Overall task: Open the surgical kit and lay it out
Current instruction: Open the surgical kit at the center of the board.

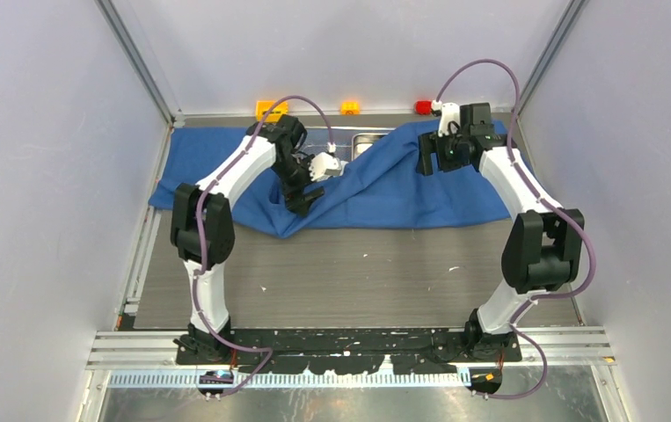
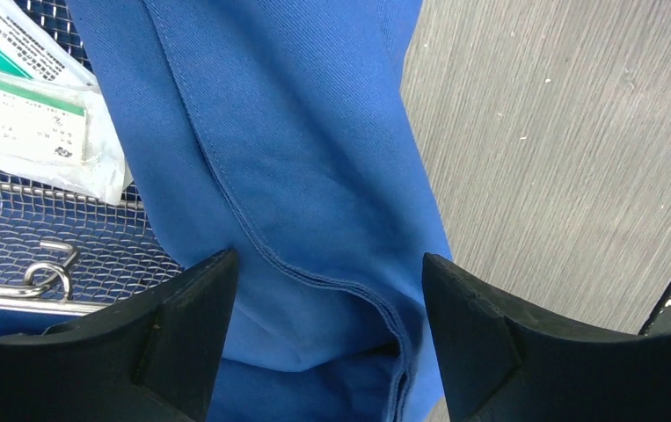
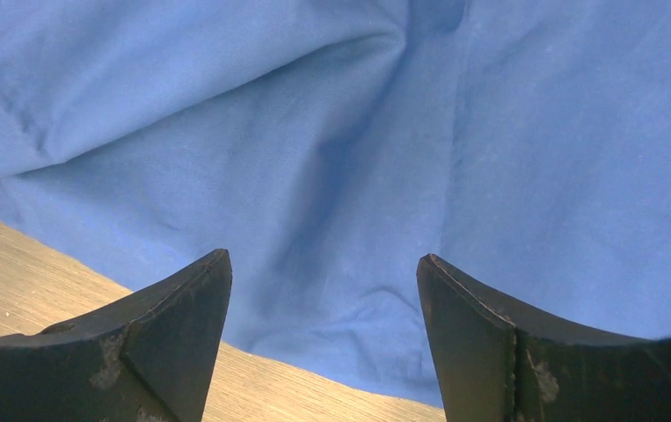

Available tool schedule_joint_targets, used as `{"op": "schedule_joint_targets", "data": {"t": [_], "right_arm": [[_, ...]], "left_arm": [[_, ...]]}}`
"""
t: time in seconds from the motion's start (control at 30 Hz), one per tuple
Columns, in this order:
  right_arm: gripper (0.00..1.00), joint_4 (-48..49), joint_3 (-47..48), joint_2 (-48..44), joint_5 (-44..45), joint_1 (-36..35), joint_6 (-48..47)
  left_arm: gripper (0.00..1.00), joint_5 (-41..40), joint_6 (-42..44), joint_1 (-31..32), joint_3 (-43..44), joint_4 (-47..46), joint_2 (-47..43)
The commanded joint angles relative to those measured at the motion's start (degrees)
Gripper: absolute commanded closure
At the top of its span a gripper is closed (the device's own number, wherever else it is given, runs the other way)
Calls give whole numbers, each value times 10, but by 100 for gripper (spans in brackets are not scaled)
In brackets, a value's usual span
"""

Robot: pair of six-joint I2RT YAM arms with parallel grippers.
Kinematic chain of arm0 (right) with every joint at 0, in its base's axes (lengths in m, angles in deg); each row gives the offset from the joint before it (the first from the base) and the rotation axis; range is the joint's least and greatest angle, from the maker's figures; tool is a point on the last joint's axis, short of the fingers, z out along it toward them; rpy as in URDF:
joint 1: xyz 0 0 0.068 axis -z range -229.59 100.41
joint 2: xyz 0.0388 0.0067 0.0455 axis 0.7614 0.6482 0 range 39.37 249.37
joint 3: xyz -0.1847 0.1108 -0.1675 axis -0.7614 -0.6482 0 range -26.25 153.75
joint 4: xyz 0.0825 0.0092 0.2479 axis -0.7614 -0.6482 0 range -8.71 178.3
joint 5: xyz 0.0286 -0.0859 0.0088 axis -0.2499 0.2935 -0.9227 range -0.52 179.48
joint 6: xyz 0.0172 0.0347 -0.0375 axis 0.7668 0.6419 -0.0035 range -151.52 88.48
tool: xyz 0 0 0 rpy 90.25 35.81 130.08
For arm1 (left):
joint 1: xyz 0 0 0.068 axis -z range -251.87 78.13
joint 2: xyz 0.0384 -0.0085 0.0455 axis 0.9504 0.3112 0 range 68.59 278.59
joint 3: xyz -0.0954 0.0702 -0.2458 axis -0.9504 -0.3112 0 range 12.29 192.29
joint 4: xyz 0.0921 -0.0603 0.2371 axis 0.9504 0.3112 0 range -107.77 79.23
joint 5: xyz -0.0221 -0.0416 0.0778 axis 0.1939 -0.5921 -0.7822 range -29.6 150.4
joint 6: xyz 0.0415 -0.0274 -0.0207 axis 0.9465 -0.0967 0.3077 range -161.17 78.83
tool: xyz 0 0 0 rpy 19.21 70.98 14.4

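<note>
left tool (image 2: 327, 264) and right tool (image 3: 323, 264) wide apart, empty, over blue cloth wrap (image 3: 402, 132)

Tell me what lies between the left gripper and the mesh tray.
A hemmed fold of the blue cloth lies directly under the open left gripper, draped over part of the mesh tray. The packets beside it lie uncovered.

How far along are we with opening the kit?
Done: cloth partly pulled back, baring the pan and a tray corner with packets. In hand: nothing; both jaws open over the cloth. Left: spread the cloth flat, lay out the contents.
</note>
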Motion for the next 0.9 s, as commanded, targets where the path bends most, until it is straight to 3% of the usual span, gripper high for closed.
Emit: {"op": "schedule_joint_targets", "data": {"t": [0.0, 0.17, 0.37, 0.53, 0.63, 0.8, 0.87], "right_arm": [[18, 13, -9, -47, 6, 0, -3], [19, 12, -10, -50, 6, 1, -6], [18, 11, 8, -35, -2, 1, -4], [18, 17, 3, -27, -7, 0, -3], [18, 19, 4, -19, -14, 1, 1], [19, 23, 4, -15, -21, 0, 5], [18, 22, 3, -15, -21, 0, 5]], "left_arm": [[26, -30, 22, -3, 21, 48, 0], [45, -33, 21, -3, -34, 62, -31], [79, -35, -20, -2, -99, 52, -68], [90, -17, -54, -3, -174, 12, -125], [92, -4, -62, -3, -188, 6, -153], [72, -46, -85, -5, -185, -58, -171], [59, -64, -95, -9, -169, -77, -162]]}}
